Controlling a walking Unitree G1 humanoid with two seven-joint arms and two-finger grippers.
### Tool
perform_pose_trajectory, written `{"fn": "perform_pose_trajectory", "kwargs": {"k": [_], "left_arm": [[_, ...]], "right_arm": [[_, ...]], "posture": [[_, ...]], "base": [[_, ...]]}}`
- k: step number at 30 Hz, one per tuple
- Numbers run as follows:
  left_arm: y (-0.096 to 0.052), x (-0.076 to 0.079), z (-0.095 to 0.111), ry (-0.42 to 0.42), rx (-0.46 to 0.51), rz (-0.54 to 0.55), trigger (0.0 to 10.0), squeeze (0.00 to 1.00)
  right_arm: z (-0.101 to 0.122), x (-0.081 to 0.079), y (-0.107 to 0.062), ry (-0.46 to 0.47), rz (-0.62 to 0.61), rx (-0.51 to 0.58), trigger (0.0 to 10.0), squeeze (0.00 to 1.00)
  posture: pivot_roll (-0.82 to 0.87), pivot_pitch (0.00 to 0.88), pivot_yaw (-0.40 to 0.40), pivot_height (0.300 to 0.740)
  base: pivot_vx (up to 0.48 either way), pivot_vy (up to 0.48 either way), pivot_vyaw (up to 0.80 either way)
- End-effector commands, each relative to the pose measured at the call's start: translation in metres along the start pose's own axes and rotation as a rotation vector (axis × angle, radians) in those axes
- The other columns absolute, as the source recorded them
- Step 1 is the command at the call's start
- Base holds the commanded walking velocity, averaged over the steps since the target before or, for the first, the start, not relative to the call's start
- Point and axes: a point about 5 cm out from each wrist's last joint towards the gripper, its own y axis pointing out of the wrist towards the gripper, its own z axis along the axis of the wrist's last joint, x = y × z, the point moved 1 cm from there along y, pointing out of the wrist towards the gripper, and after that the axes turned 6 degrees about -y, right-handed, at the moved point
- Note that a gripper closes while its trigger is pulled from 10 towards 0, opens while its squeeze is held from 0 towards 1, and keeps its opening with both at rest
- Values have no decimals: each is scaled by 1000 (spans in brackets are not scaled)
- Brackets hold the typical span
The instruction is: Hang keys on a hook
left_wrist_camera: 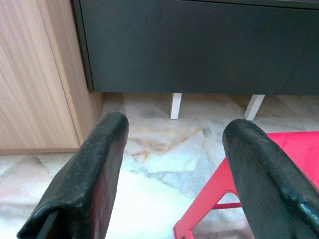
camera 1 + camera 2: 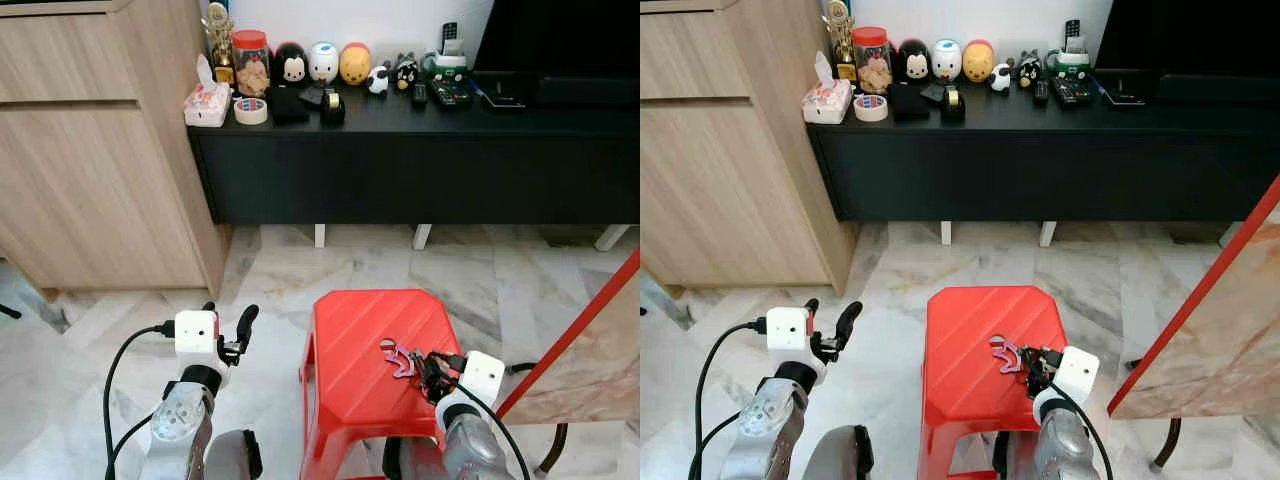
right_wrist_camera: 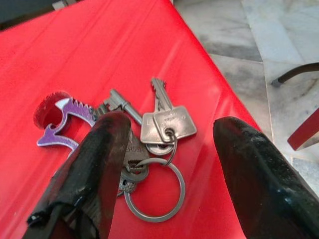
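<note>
On the red plastic stool [image 2: 370, 345], our right gripper [image 3: 164, 164] hangs wide open over the bunch of silver keys on a steel ring with a purple metal charm [image 3: 144, 134].

We hold nothing yet; the keys lie flat near the stool's right edge, one finger [image 3: 94, 169] over the dark key, the other well to the side. We judge the best grip is lower, centred on the ring, closing across the thick cluster so nothing slides. Our left gripper [image 1: 172, 164] waits open beside the stool. We see no hook.
</note>
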Motion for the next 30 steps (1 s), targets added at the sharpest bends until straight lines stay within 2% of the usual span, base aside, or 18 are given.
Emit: {"fn": "perform_pose_trajectory", "kwargs": {"k": [1, 9, 28, 30], "left_arm": [[0, 1, 0, 24, -4, -9, 10000, 0], [1, 0, 0, 26, -1, -7, 10000, 0], [1, 0, 0, 28, 1, -6, 10000, 0], [1, 0, 0, 28, 1, -4, 10000, 0]], "right_arm": [[3, -2, 4, -15, 12, -16, 10000, 0], [6, -1, 5, -3, 6, -23, 10000, 0], [-13, -2, 3, 27, -3, -121, 10000, 0], [-13, -2, 3, 21, -3, -121, 941, 0]], "posture": [[11, 50, -38, 591], [13, 51, -38, 591], [14, 58, -37, 591], [19, 60, -37, 591]], "base": [[0, 0, 0], [0, 0, 0], [0, 0, 0], [0, 0, 0]]}}
